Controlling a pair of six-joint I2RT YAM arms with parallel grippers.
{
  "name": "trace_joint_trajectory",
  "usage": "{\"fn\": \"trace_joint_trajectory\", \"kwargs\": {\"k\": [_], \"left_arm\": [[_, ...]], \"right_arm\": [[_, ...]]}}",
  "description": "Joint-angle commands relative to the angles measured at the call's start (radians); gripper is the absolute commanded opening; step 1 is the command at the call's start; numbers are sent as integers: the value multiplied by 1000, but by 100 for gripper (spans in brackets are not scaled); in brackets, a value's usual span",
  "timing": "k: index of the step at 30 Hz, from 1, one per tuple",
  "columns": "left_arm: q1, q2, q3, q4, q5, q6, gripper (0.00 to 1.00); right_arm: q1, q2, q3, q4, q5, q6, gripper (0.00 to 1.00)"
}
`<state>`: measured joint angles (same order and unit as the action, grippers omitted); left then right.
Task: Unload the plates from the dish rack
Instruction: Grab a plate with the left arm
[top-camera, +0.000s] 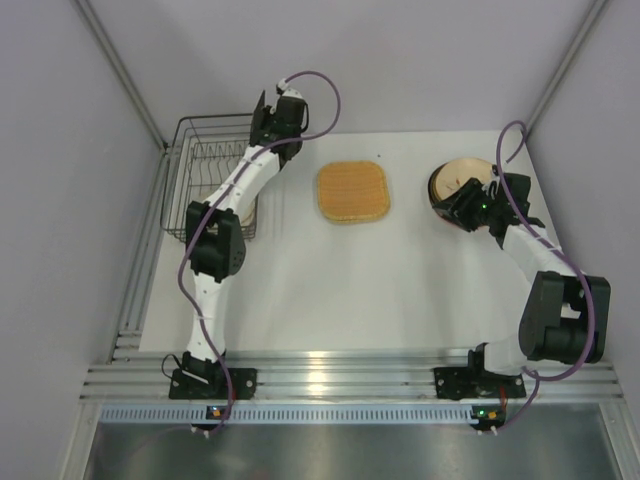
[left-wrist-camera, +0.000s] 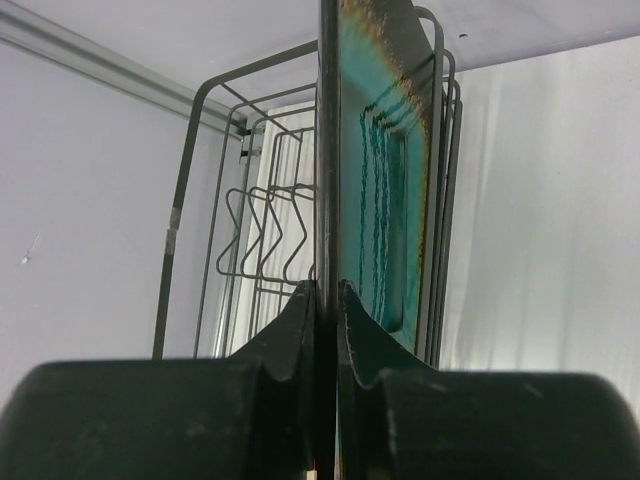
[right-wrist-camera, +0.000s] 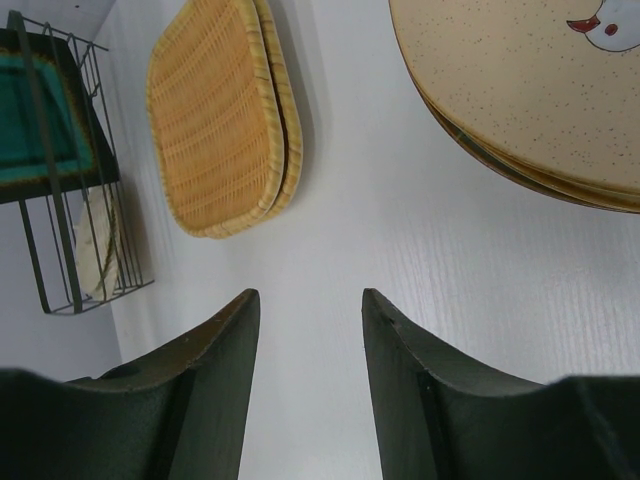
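At the back left corner of the tabletop (top-camera: 300, 280), the dish rack (top-camera: 200, 175) stands hard by the side wall, and the left arm is stretched out over it. Its left end effector (left-wrist-camera: 327, 300) is clenched on the rim of the teal square plate (left-wrist-camera: 385, 170), which stands on edge among the upright wires. I can't tell whether it has cleared the prongs.

Part of the job looks done. Two woven plates (right-wrist-camera: 220, 120) lie stacked flat in the middle of the tabletop, well apart from the rack. Over on the right, a short stack of cream plates (right-wrist-camera: 520, 90) sits with a small bird figure on the top one. The right end effector (right-wrist-camera: 310, 310) hangs just beside that stack, fingers spread and holding nothing.

What is left, by my reckoning, is the teal plate now in the left arm's grip and at least one pale plate (right-wrist-camera: 95, 250) leaning low in the near end of the rack. Anything further inside is hidden behind the arm.

The tabletop is plain matte white, bare between the two piles. Pale grey walls (top-camera: 400, 60) close it in on three sides, and ribbed aluminium rails (top-camera: 330, 380) run along the near edge where both arms are bolted down.
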<state>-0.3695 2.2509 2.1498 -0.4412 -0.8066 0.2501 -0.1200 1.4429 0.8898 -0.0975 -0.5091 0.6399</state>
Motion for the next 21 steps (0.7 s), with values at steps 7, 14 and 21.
{"fn": "trace_joint_trajectory", "kwargs": {"k": [7, 14, 21], "left_arm": [[-49, -125, -21, 261, -252, 192, 0], [-68, -188, -51, 424, -313, 314, 0], [-77, -211, -57, 472, -330, 356, 0]], "right_arm": [[5, 5, 26, 41, -8, 1, 46], [5, 8, 28, 48, -17, 1, 46], [5, 10, 31, 50, -19, 3, 46]]}}
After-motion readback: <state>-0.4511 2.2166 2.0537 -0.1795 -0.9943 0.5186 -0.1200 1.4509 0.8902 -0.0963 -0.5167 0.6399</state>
